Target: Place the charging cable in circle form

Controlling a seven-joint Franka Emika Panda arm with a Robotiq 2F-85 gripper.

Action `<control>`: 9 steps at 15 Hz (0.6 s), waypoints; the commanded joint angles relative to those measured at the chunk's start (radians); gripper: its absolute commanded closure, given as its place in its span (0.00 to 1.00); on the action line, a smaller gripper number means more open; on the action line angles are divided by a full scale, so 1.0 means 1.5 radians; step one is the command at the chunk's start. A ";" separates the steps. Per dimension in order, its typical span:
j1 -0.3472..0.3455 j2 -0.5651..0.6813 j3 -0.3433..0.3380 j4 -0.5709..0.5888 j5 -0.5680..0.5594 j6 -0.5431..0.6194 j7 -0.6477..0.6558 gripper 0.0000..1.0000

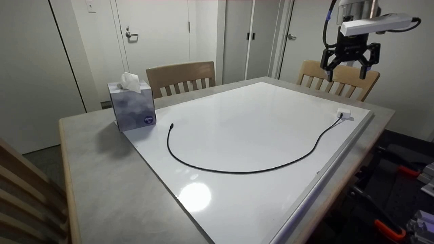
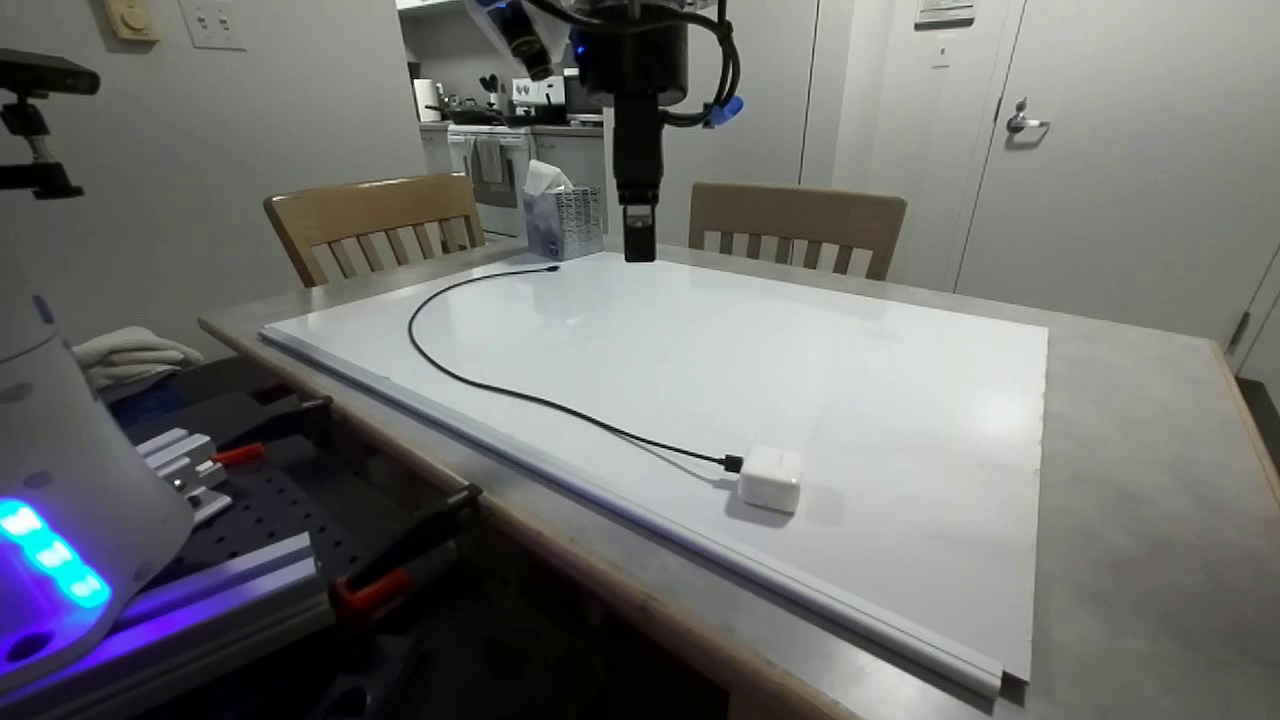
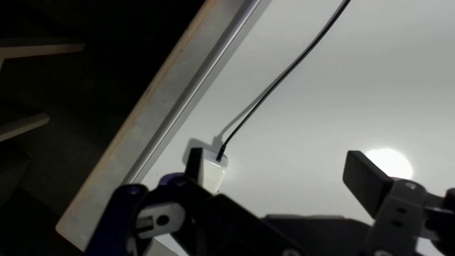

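A: Start big. What carries everything?

B: The table (image 1: 101, 183). On it lies a white board (image 1: 237, 128) with a silver rail (image 3: 198, 89) along one side. The surface looks slick, so anything thin pulled across it may slide whole instead of bending.

A: And the tissue box (image 1: 134, 110)?

B: At a corner of the board. A wide sweep over there could knock it, I'd guess.

A: The gripper (image 1: 346, 76)?

B: Spread wide, nothing between its jaws, up in the air and well apart from the board. Height is the danger, I think: too low and it strikes the board, too high and it closes on nothing, because its target is so thin.

A: That's the charging cable (image 1: 237, 172).

B: Yes, lying on the board in one broad bow, not a circle yet; its ends are well apart. If it's stiff, it may spring back once released.

A: What about the white plug (image 2: 770, 482)?

B: It sits on the board near the rail, with the cable running into it. A hard tug could pull the two apart or drag the plug along. The wrist view shows the cable's shadow standing off from it there, so it's probably raised; that arch might twist the loop.

A: Smallest thing?

B: The free tip (image 1: 171, 125), near the tissue box. It likely has to come round to the plug; grip too far back and it could trail, leaving the circle lopsided.
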 commanded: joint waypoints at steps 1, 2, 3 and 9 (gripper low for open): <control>-0.009 0.028 -0.005 -0.016 -0.012 0.034 0.025 0.00; -0.010 0.035 -0.006 -0.018 -0.018 0.032 0.040 0.00; -0.013 0.044 -0.008 -0.022 -0.028 0.037 0.060 0.00; -0.007 0.055 -0.035 -0.040 -0.024 0.078 0.065 0.00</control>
